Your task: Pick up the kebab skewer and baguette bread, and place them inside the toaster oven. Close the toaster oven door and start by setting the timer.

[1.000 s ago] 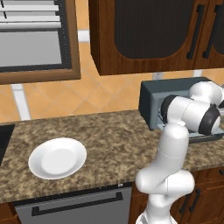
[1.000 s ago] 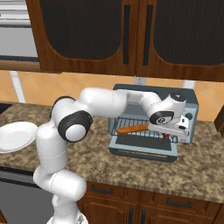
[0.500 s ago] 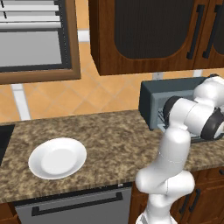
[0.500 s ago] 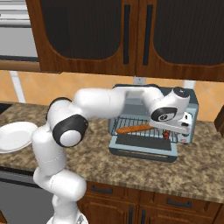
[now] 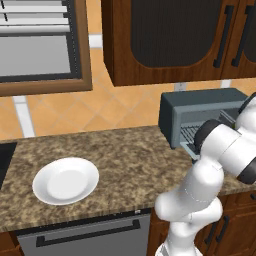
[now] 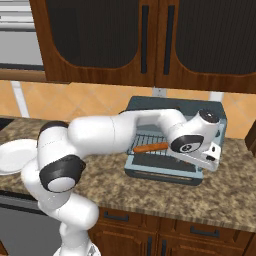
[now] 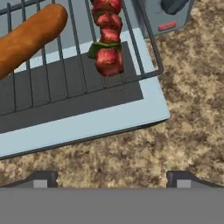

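Hand view: the gripper (image 7: 111,179) has its 2 dark tips spread wide with nothing between them, low over the counter (image 7: 192,113) just off the front edge of the lowered toaster oven door (image 7: 78,127). Ahead of the jaws, the kebab skewer (image 7: 106,39) lies on the wire rack (image 7: 52,83), its long axis pointing away from the tips. The baguette bread (image 7: 30,35) lies angled beside it, apart. The door handle probably sits under that near edge, though it is hidden here; closing turns on getting beneath it.
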